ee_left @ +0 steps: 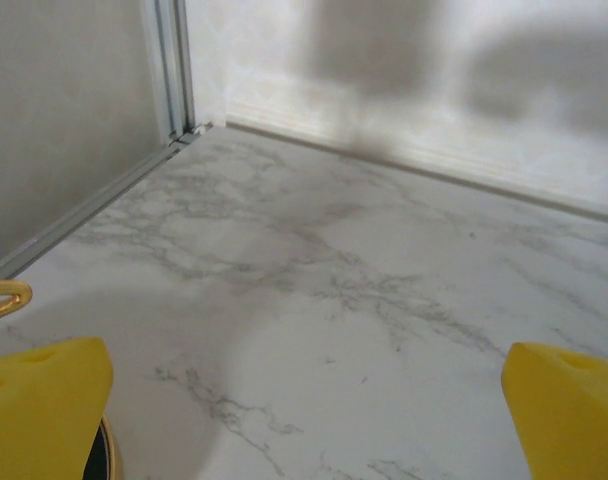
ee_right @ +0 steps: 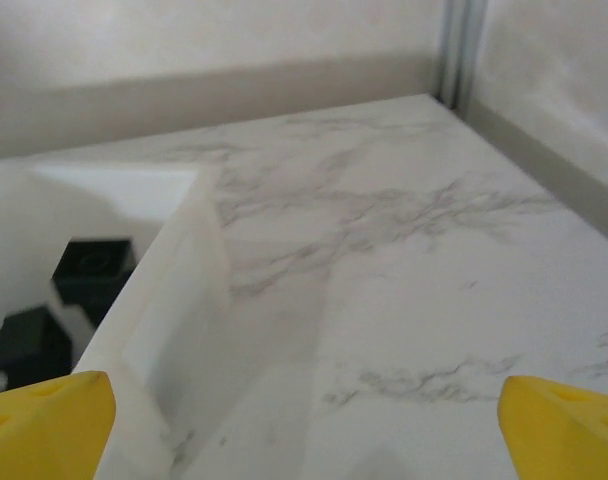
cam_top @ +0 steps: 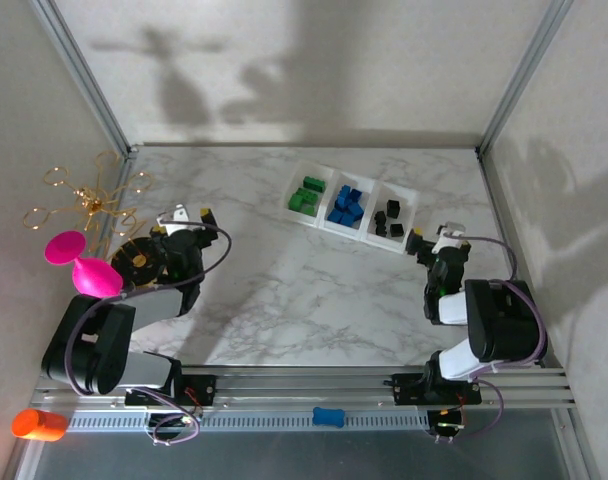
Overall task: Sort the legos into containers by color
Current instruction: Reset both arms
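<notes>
Left gripper [cam_top: 192,214] hangs with its jaws spread wide and nothing between them, over bare marble at the left side of the table [cam_top: 304,300]. In its wrist view, the left gripper [ee_left: 304,420] frames empty tabletop.

Right gripper [cam_top: 436,236] is spread just as wide and is also empty, just beside the near right corner of the containers [cam_top: 324,175]. In its wrist view, the right gripper [ee_right: 304,420] looks past the white bin wall [ee_right: 174,290] at black bricks [ee_right: 94,268] inside.

From above, the legos sit in the three joined bins: green legos [cam_top: 306,196] on the left, blue legos [cam_top: 346,205] in the middle, black legos [cam_top: 389,220] on the right. Every brick I can find lies in a bin of its own colour.

I judge the sorting complete, so the step in hand is a clean withdrawal. I would raise the right arm straight up before drawing it back, so a finger cannot clip the tray's rim and shift it. I would bring the left arm back clear of the pink object [cam_top: 79,265] and the gold wire ornament [cam_top: 84,200] beside it.
</notes>
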You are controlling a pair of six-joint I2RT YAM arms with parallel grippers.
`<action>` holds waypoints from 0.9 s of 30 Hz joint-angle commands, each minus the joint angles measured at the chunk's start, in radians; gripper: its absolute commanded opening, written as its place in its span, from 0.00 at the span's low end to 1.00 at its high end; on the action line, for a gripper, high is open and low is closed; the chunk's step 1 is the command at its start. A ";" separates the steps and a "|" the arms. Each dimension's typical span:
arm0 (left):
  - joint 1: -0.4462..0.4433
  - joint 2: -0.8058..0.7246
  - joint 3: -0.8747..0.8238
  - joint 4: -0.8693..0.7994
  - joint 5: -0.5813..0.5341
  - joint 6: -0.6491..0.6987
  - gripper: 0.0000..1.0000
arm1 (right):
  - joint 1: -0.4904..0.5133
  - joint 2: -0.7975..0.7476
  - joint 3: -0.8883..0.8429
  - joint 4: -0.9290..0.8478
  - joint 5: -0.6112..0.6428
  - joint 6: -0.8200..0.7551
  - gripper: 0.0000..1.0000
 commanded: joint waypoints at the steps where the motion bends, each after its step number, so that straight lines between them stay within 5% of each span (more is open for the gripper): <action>1: 0.015 -0.062 -0.053 0.101 0.116 0.043 1.00 | 0.000 0.019 0.001 0.131 -0.084 -0.053 0.99; 11: 0.030 -0.091 -0.191 0.241 0.107 0.066 1.00 | 0.004 0.019 0.004 0.126 -0.079 -0.056 0.99; 19: 0.088 0.202 -0.218 0.562 0.164 0.059 0.99 | 0.004 0.019 0.005 0.123 -0.079 -0.057 0.99; 27: 0.133 0.187 -0.155 0.414 0.236 0.020 0.99 | 0.004 0.019 0.004 0.122 -0.079 -0.057 0.99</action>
